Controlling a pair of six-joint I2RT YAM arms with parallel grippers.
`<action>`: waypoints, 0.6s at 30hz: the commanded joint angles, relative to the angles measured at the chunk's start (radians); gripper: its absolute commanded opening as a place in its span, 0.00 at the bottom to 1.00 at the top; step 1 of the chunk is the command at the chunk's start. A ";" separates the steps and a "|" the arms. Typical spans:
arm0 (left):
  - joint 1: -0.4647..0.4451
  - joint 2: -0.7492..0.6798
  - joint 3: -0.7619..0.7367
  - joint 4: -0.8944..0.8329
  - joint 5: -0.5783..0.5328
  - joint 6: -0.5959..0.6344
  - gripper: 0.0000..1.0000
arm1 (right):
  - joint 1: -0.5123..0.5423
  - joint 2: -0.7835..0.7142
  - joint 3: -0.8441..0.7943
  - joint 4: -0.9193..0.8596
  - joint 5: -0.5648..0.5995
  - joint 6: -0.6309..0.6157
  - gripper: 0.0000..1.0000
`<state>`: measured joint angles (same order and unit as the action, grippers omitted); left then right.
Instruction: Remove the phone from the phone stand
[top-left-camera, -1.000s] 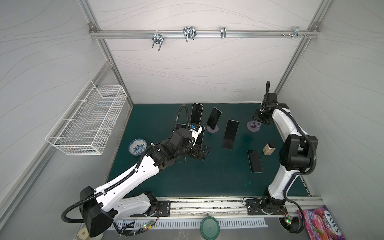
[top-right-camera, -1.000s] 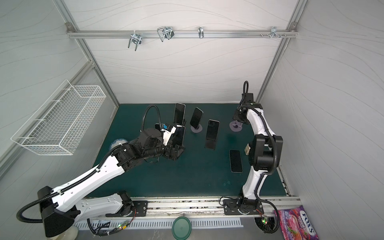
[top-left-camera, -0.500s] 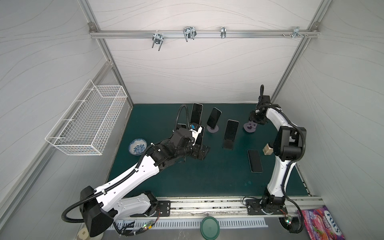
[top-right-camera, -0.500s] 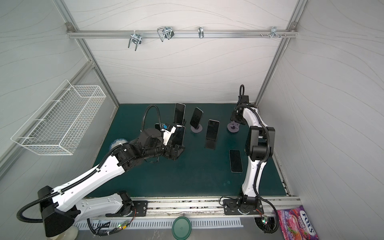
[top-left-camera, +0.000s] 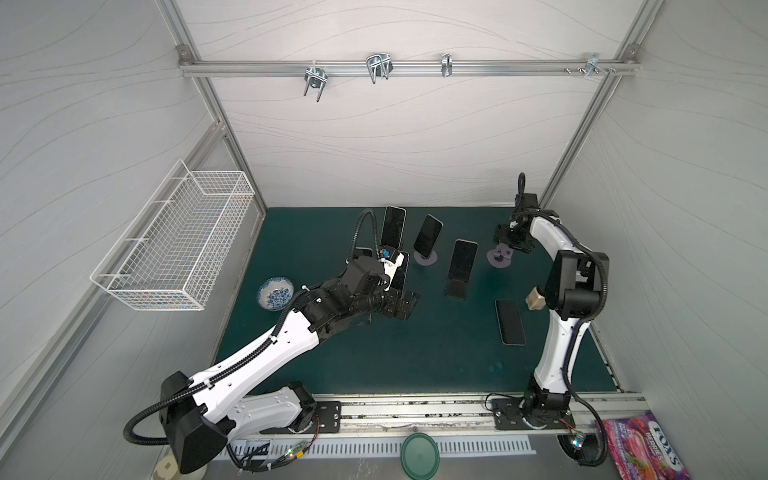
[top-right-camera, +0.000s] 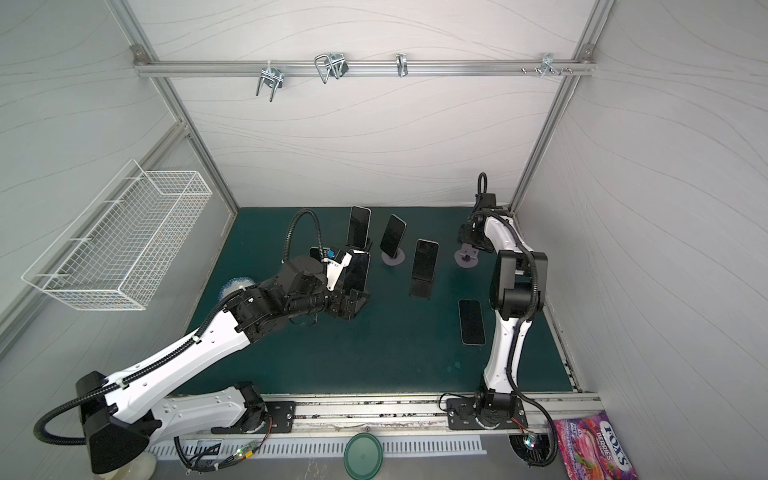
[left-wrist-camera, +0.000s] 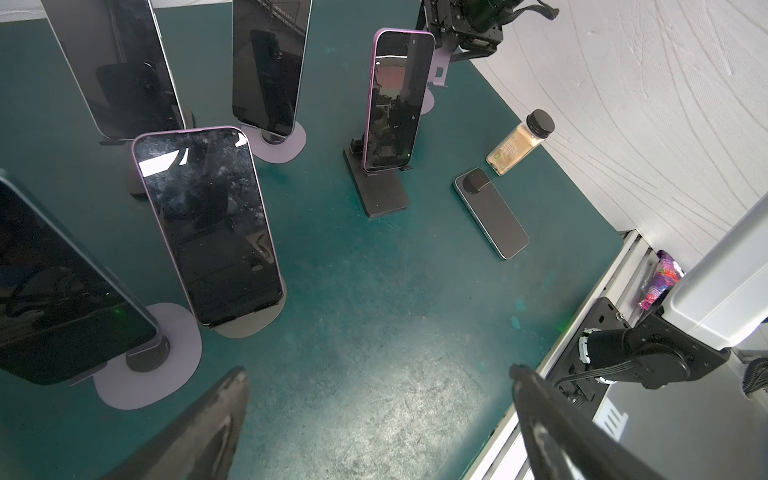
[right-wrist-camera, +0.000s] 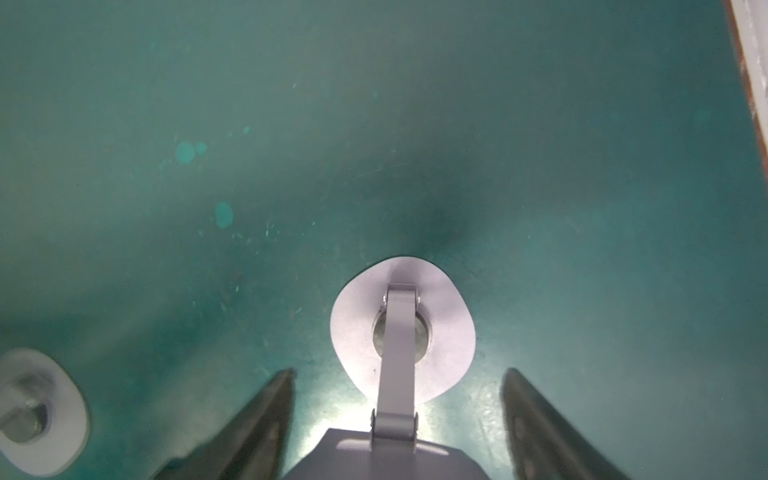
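Mat (top-left-camera: 449, 345) gap between left end effector (top-left-camera: 405, 306) and flat phone (top-left-camera: 510, 322)

Both arms: white shell links, black joint housings. Left arm (top-left-camera: 266, 353) carries black corrugated conduit, zip-tied along the links, looping free at both ends. Right arm (top-left-camera: 557, 345) has thinner black cable. Black screwed base plates (top-left-camera: 328, 415) sit on the front rail (top-left-camera: 415, 409); small lit circuit boards (top-left-camera: 297, 448) with coloured wires just beside it. Left gripper (left-wrist-camera: 378, 370), right gripper (right-wrist-camera: 400, 370): black tapered scuffed fingers.
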<state>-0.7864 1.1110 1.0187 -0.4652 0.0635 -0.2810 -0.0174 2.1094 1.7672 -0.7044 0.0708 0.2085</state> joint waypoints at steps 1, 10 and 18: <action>-0.001 -0.020 0.010 0.008 -0.011 0.012 0.99 | -0.006 -0.040 0.023 -0.025 0.022 -0.007 0.91; -0.001 -0.052 0.023 -0.012 -0.048 0.041 0.99 | -0.006 -0.141 0.038 -0.088 0.014 0.019 0.97; -0.001 -0.092 0.018 -0.014 -0.070 0.046 0.99 | -0.003 -0.320 -0.014 -0.159 -0.015 0.048 0.97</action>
<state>-0.7864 1.0409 1.0187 -0.4736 0.0177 -0.2485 -0.0174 1.8736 1.7695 -0.8021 0.0769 0.2401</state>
